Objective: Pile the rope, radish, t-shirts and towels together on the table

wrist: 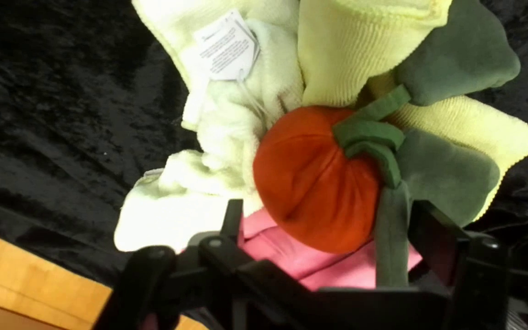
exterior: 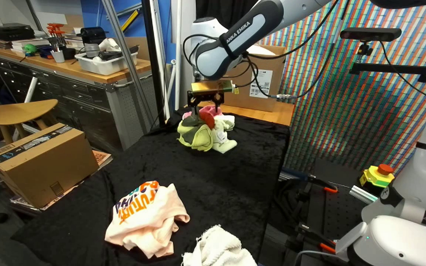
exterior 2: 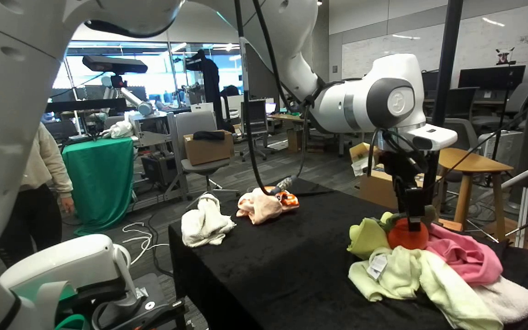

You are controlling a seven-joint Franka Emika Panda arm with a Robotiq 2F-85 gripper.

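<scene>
Radish [wrist: 310, 183]: one, atop the pile. Shirts: two. Pink shirt [exterior 2: 468, 254] in the pile, beside the radish; printed cream shirt [exterior: 154, 221] well apart. Towels: yellow-green towel [wrist: 337, 59] and pale tagged towel [wrist: 227, 133] in the pile; white towel [exterior: 218, 249] near the printed shirt. Whitish cloth [exterior 2: 511, 298] partly under the pink; cannot tell if separate.

Pile near one counter [exterior: 202, 177] edge, light wood [wrist: 30, 284] just past it. Broad open black fabric between pile and the outlying pair. White towel close to another edge.

Arm [exterior: 250, 33] stretched across, wrist bent down. Jaws low, spread apart, one each side of radish; contact unclear.
</scene>
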